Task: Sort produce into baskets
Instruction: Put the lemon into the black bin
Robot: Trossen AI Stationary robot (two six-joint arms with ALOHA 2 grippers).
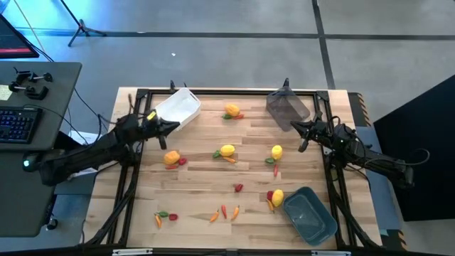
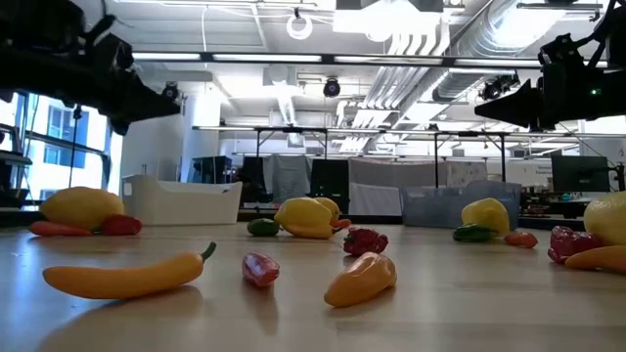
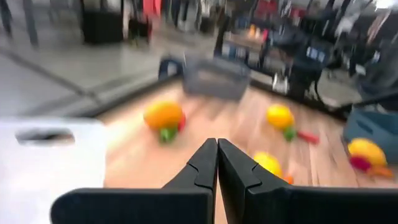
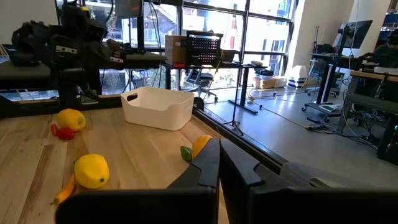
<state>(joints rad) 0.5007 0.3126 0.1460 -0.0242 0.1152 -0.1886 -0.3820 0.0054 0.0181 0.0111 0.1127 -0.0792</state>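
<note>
The produce lies scattered over the wooden table: an orange fruit [image 1: 232, 110] at the far middle, yellow fruits [image 1: 227, 151] [image 1: 276, 151] mid-table, an orange fruit [image 1: 170, 158] at the left, and thin orange pieces [image 1: 224, 212] near the front. The white basket [image 1: 178, 108] stands at the far left, the grey basket [image 1: 287, 108] at the far right, and the blue basket [image 1: 310, 215] at the near right. My left gripper [image 3: 217, 163] is shut and empty, held above the table beside the white basket. My right gripper [image 4: 219, 163] is shut and empty, held beside the grey basket.
A yellow fruit with red pieces [image 1: 276, 197] lies right beside the blue basket. Small red and green pieces [image 1: 165, 215] lie near the front left. A black frame [image 1: 213, 91] rims the table. A desk with a keyboard [image 1: 18, 121] stands off to the left.
</note>
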